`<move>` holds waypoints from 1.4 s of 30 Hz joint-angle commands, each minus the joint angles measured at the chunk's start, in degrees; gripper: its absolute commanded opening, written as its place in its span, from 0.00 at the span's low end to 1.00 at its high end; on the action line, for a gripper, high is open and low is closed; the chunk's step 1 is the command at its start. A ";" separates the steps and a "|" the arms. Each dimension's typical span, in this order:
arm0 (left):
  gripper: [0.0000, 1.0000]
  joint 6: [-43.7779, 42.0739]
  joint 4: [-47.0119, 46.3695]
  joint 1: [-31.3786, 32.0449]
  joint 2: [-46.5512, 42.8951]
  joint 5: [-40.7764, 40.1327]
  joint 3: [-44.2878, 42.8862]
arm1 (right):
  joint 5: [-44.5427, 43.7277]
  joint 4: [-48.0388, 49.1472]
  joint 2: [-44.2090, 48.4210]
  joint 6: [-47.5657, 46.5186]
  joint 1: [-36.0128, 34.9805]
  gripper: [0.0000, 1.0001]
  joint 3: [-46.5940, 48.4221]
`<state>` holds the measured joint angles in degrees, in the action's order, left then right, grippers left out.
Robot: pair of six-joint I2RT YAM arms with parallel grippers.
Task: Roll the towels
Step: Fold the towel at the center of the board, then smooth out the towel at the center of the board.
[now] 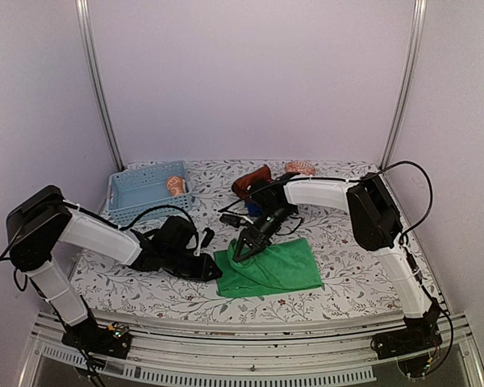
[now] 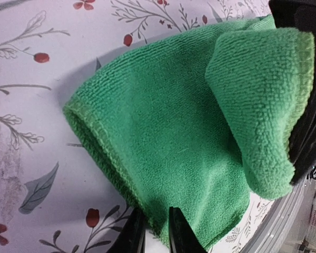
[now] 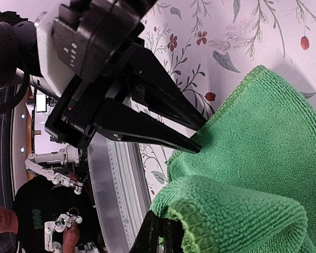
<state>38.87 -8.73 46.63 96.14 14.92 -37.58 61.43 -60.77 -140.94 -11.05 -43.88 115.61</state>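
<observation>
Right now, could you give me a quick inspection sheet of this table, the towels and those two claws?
Surface: table with a flowered cover.
Job's things: green towel lies partly folded near the front; brown towel is at the back; orange roll is in the basket.
Clutter: light blue basket at the back left.
Grippers: left gripper is part open at the green towel's edge; right gripper is shut on a lifted fold of it.
Cables: black cables loop along both arms.
Surroundings: plain walls; a person in a black shirt beyond the table edge.
</observation>
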 commanded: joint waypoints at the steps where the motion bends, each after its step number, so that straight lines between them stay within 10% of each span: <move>1: 0.20 0.80 3.28 0.94 -0.34 -0.95 2.45 | 1.81 1.58 -1.68 0.94 -0.50 0.07 1.58; 10: 0.21 2.78 4.62 0.98 -7.90 -7.04 6.23 | 1.03 -3.38 5.56 -4.98 -0.86 0.44 2.49; 25: 0.43 -0.67 6.56 2.14 -9.63 -7.68 -7.45 | -27.41 14.11 30.24 -9.27 10.91 0.40 -25.57; 42: 0.47 -33.13 12.86 3.76 2.94 -1.18 -20.89 | -24.18 22.49 32.84 -14.86 12.47 0.34 -43.28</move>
<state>13.08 3.36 49.71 99.04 12.60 -58.59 36.71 -41.25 -108.92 -24.67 -31.22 71.92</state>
